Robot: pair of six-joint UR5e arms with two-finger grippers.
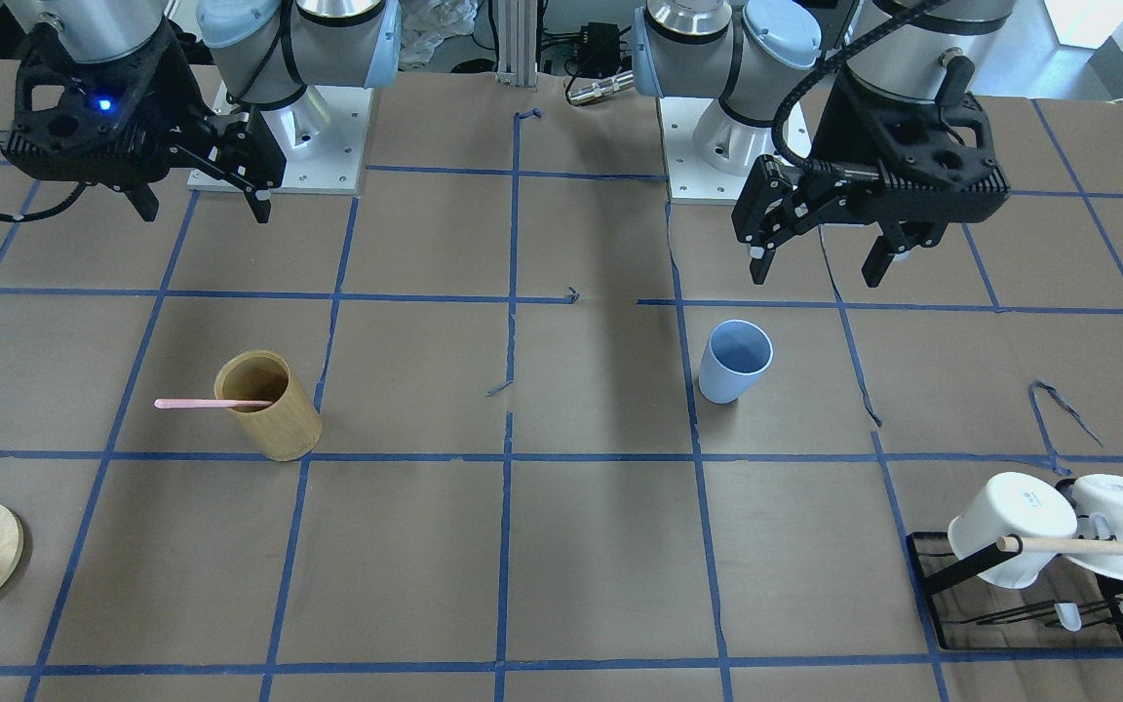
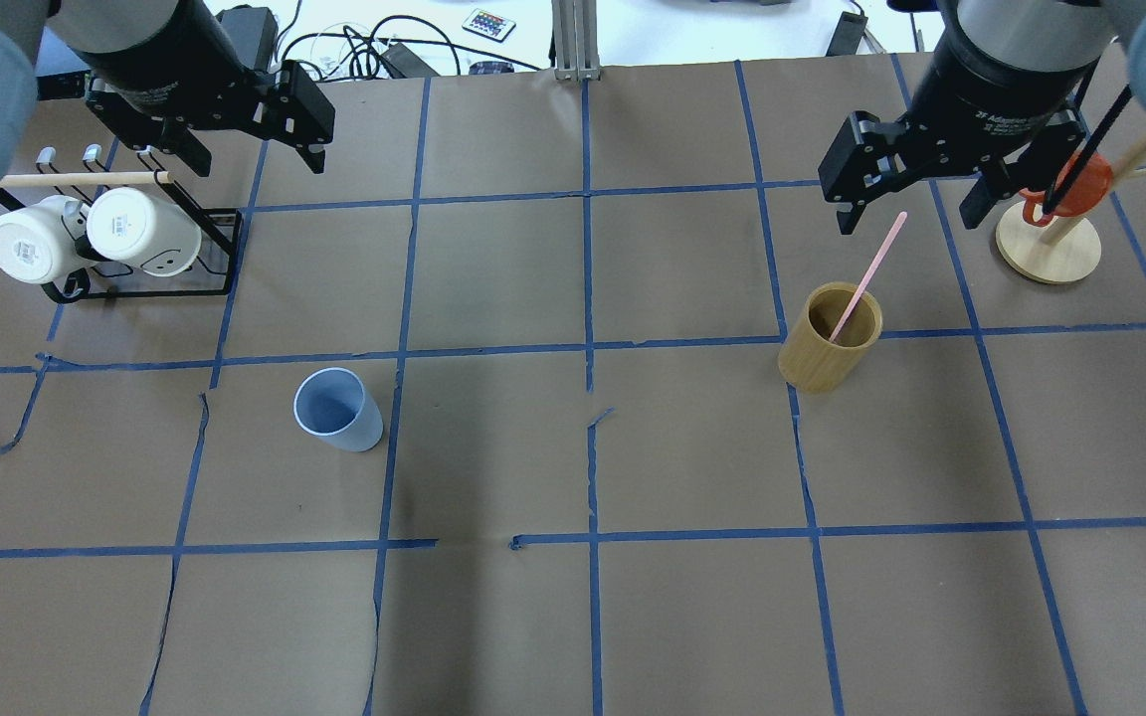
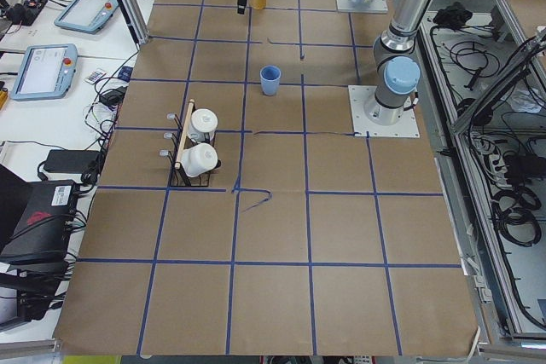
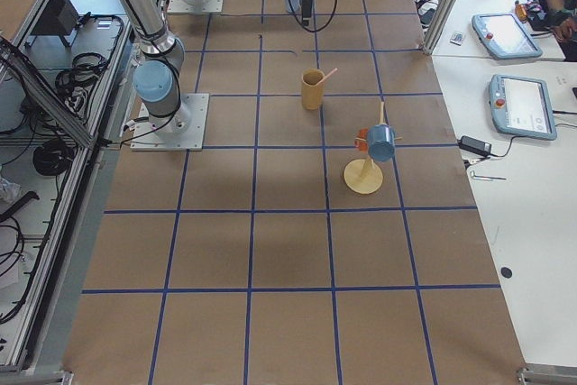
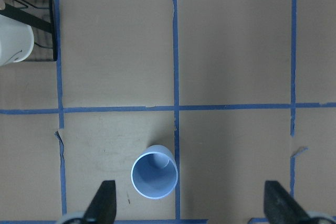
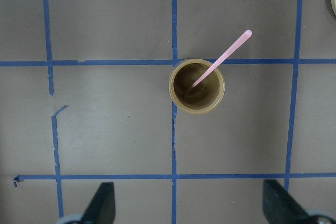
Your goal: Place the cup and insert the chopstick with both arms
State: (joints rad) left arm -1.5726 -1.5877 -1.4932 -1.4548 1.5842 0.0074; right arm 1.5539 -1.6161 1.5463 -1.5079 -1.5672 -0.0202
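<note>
The light blue cup [image 1: 735,361] stands upright and empty on the brown table; it also shows in the overhead view [image 2: 337,409] and in the left wrist view [image 5: 154,176]. One pink chopstick [image 1: 213,403] leans inside a tan bamboo cylinder [image 1: 269,405], also seen from overhead [image 2: 868,275] and in the right wrist view [image 6: 223,57]. My left gripper [image 1: 818,268] is open and empty, held above the table behind the cup [image 5: 190,205]. My right gripper [image 1: 205,210] is open and empty, high above and behind the cylinder [image 6: 197,86].
A black rack [image 2: 135,288] with two white mugs [image 2: 86,234] and a wooden rod [image 2: 81,179] stands at the table's left end. A round wooden stand [image 2: 1049,244] with an orange piece [image 2: 1070,184] is at the right end. Blue tape lines grid the table.
</note>
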